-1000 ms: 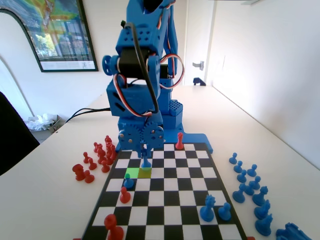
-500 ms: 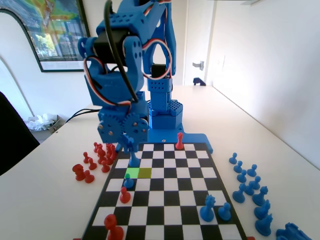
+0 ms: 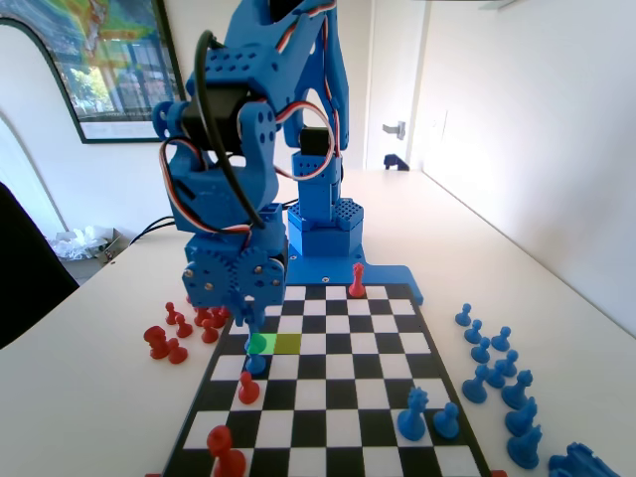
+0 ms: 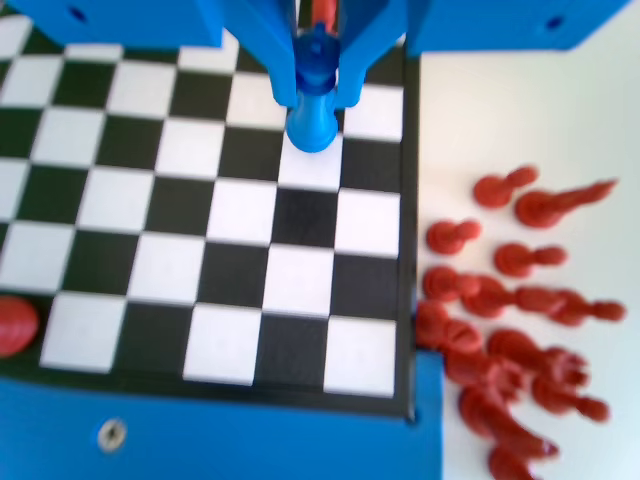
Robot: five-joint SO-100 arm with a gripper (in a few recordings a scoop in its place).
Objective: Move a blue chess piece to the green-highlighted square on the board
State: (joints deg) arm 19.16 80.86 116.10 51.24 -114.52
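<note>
Desk: white, carries the board (image 4: 405, 150).
Jaws: we clamp the blue chess piece (image 4: 315, 95) between them, for the green-highlighted square (image 3: 262, 343) below.

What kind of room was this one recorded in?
Probably an office or home workroom: a white table bearing the board, a framed poster on the wall, a door with a lever handle behind the arm.

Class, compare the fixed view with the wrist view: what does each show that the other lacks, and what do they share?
Fixed view alone: the green-highlighted square, and spare blue pieces on the table to the right of the board. Wrist view alone: a close look at the blue chess piece clamped between the jaws of the gripper. Shared: the chequered board and the cluster of red pieces beside it.
</note>
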